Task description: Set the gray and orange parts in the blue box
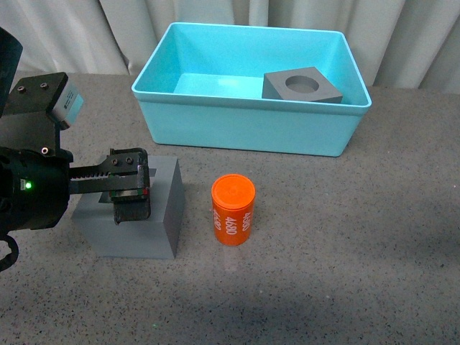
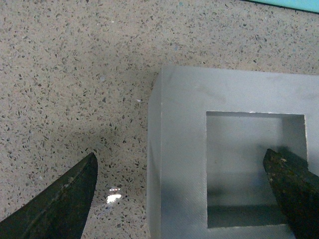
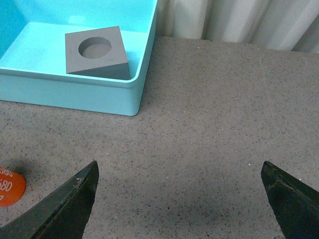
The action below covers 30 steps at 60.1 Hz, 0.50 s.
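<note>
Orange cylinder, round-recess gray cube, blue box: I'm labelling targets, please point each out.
orange cylinder (image 1: 233,212), front view, printed side wall.
round-recess gray cube (image 1: 328,91), front view, top face beside the recess.
blue box (image 1: 244,131), front view, near outer wall.

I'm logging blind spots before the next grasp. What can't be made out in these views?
- Front view: the left gripper covers the top of the square-recess cube, mostly hiding its recess.
- Right wrist view: the orange cylinder is cut off by the picture edge.
- Front view: the right gripper is out of frame.
</note>
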Motion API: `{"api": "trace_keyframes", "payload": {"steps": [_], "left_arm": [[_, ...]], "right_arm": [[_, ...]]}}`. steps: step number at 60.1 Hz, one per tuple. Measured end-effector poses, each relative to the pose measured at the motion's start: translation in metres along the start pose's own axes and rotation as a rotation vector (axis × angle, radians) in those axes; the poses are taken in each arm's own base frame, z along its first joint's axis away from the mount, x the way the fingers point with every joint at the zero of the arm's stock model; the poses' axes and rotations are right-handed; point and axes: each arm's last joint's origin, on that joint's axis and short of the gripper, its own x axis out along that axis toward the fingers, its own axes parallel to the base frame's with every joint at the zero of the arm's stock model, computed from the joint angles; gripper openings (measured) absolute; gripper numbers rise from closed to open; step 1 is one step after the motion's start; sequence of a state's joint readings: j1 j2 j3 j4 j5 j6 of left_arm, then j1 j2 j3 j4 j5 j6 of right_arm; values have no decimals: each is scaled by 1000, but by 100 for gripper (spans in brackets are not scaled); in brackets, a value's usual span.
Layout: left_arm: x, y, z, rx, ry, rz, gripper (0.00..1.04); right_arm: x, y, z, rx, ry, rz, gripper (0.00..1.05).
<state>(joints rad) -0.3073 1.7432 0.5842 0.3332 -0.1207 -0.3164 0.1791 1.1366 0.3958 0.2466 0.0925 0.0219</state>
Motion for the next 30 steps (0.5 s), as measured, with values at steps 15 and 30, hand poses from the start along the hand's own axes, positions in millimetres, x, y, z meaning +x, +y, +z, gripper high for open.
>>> {"api": "trace_keyframes", "payload": {"steps": [15, 30], "left_arm": [[1, 0, 4, 3, -17, 34, 64], [0, -2, 6, -3, -15, 31, 29]], "right_arm": [[0, 0, 0, 0, 0, 0, 95], [0, 0, 0, 0, 0, 0, 95]]}}
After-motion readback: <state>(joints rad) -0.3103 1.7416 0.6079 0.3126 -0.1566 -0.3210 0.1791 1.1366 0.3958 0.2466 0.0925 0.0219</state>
